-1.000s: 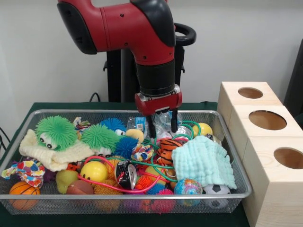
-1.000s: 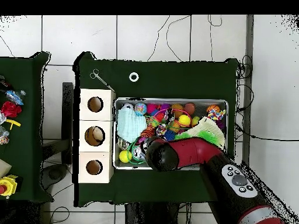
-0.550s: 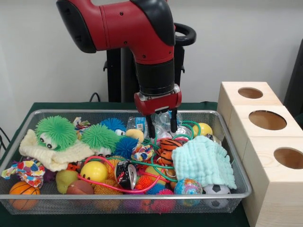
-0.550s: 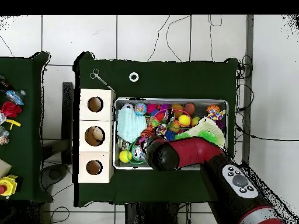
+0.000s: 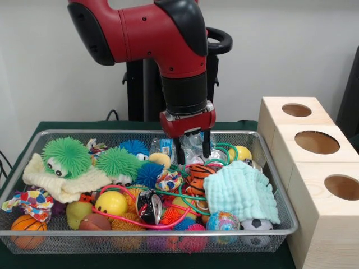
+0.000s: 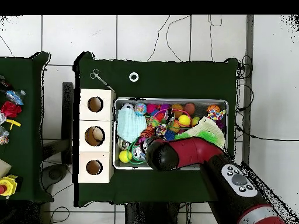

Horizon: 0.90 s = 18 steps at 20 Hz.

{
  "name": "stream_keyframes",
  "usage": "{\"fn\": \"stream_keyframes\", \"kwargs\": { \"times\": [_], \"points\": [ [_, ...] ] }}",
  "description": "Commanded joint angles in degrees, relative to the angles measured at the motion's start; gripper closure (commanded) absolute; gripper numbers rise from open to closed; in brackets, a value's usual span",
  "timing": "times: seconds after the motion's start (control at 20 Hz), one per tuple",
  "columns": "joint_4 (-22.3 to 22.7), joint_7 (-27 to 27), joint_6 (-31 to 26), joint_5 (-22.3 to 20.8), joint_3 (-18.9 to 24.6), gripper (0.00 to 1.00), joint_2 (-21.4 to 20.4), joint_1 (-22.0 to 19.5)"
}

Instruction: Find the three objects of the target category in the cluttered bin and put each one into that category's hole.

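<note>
The gripper [image 5: 191,151] is hanging over the far middle of the wire bin [image 5: 269,168], its 2 black fingers [image 5: 180,151] pointing straight down and standing apart, holding nothing. Just in front of the fingertips a striped tiger toy [image 5: 199,176] is lying, with green cord [image 5: 185,193] looping around it. Behind the fingers some clear plastic packaging [image 5: 196,141] is showing. To the picture's right of the fingers a mint cloth [image 5: 241,190] is draping over the clutter, and a yellow ball [image 5: 241,153] is sitting past it near the far corner. To the picture's left, 2 green spiky toys [image 5: 67,157] are resting on a cream cloth [image 5: 61,182]. Beyond the bin's right wall, 3 wooden boxes [image 5: 317,162] are standing in a row, each showing 1 round hole on top. In the overhead view the arm [image 6: 187,154] is covering the gripper.
</note>
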<state>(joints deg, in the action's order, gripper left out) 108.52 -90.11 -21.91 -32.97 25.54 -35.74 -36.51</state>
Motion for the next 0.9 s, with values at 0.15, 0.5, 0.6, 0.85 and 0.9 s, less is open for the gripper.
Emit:
{"fn": "stream_keyframes", "kwargs": {
  "times": [0.15,0.5,0.6,0.85,0.9],
  "points": [
    [-4.22,1.36,3.83,-4.8,2.56,0.0,2.04,-0.22],
    [-3.62,1.0,4.09,-5.19,2.58,0.0,1.51,-0.49],
    [-3.43,0.67,4.54,-5.47,2.46,0.0,1.68,-0.41],
    [-3.17,0.28,5.34,-5.53,2.95,0.0,1.58,-0.93],
    [-2.84,0.3,5.26,-5.3,3.21,0.0,1.26,-1.26]
  ]
}}
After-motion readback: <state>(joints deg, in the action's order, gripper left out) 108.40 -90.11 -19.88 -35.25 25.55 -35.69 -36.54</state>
